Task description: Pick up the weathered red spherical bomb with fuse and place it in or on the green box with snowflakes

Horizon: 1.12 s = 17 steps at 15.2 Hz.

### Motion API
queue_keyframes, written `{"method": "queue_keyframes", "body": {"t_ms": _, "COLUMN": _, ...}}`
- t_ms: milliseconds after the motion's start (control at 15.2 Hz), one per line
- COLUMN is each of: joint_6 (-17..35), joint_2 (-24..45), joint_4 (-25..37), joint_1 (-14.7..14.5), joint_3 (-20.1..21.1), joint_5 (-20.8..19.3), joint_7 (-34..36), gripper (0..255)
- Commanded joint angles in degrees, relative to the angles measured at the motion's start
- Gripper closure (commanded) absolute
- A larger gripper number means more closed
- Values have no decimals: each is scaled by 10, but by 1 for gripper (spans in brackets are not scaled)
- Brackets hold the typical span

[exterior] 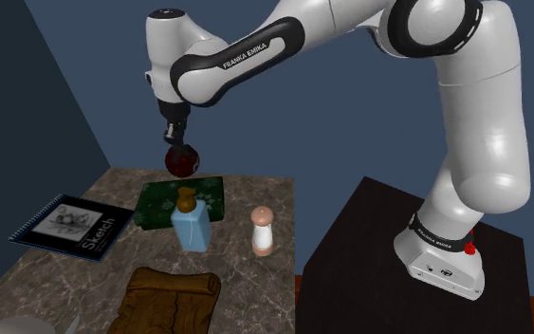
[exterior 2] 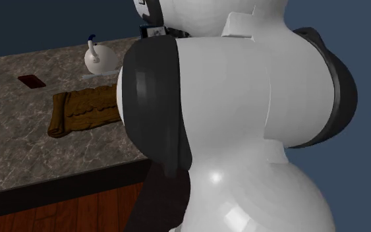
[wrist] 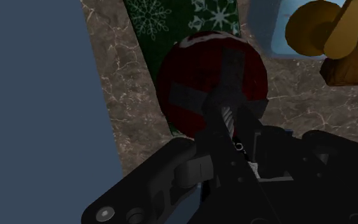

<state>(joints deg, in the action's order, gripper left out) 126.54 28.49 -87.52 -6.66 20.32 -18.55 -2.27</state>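
Note:
A dark red spherical bomb (exterior: 181,160) hangs in the air with my gripper (exterior: 174,140) shut on its top, where the fuse is. It is above the far edge of the flat green box with white snowflakes (exterior: 165,204), which lies on the marble table. In the wrist view the bomb (wrist: 203,76) sits just past my black fingers (wrist: 229,119), which clasp its fuse. Beyond it lie the green box (wrist: 171,22) and, beside that, bare marble.
A blue bottle with a brown stopper (exterior: 191,226) stands at the box's near edge, with a white shaker (exterior: 263,231) beside it. A sketchbook (exterior: 70,226) and a brown leather piece (exterior: 170,299) lie nearer. A white pot (exterior 2: 97,58) stands at the near left corner of the shoulder view.

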Motion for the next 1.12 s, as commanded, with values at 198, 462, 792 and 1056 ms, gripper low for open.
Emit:
{"method": "queue_keyframes", "body": {"t_ms": 198, "joint_6": -76, "joint_2": 111, "joint_4": 189, "joint_1": -23, "joint_3": -13, "joint_5": -10, "joint_7": -30, "gripper": 255}}
{"method": "queue_keyframes", "body": {"t_ms": 462, "joint_6": -50, "joint_2": 117, "joint_4": 169, "joint_1": -22, "joint_3": -16, "joint_5": -14, "joint_7": -25, "gripper": 255}}
{"method": "queue_keyframes", "body": {"t_ms": 792, "joint_6": -19, "joint_2": 128, "joint_4": 148, "joint_1": -21, "joint_3": -20, "joint_5": -20, "joint_7": -18, "gripper": 255}}
{"method": "queue_keyframes", "body": {"t_ms": 1056, "joint_6": 4, "joint_2": 138, "joint_4": 135, "joint_1": -21, "joint_3": -23, "joint_5": -25, "joint_7": -12, "gripper": 255}}
